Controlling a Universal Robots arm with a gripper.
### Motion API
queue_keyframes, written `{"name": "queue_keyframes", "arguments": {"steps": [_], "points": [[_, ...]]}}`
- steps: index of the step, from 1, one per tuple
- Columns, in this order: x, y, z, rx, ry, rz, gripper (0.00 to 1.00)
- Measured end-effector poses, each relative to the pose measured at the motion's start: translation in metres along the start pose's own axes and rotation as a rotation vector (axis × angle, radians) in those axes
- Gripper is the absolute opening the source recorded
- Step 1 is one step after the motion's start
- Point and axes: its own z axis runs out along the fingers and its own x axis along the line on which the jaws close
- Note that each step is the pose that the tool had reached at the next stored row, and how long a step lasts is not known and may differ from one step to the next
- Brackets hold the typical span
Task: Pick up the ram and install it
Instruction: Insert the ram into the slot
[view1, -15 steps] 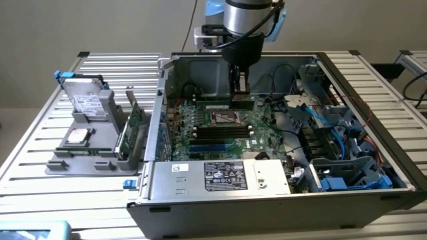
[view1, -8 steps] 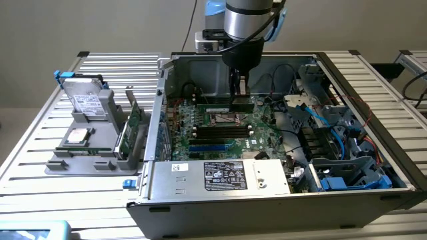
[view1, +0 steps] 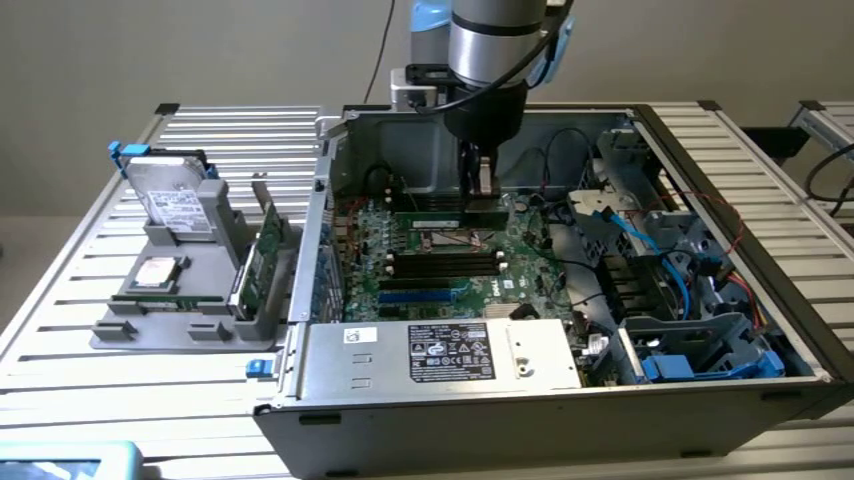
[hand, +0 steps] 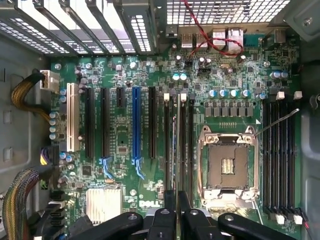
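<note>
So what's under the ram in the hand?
The ram, edge-on in the hand, lines up over black slots beside the CPU socket. It hides the slot straight below; contact can't be told.

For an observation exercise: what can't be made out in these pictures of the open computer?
Wrist view: the ram is edge-on between the fingers, chips unseen.
Exterior view: label print too small to read.
Exterior view: blue object, cut off by the bottom edge.

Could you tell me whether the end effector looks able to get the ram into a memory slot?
Probably yes: the end effector holds the ram edge-on right over the slots, with no cable crossing them.
</note>
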Motion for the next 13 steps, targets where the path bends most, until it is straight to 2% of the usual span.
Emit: {"name": "queue_keyframes", "arguments": {"steps": [13], "points": [[-0.001, -0.0002, 0.0187, 0.0004, 0.017, 0.0, 0.14]]}}
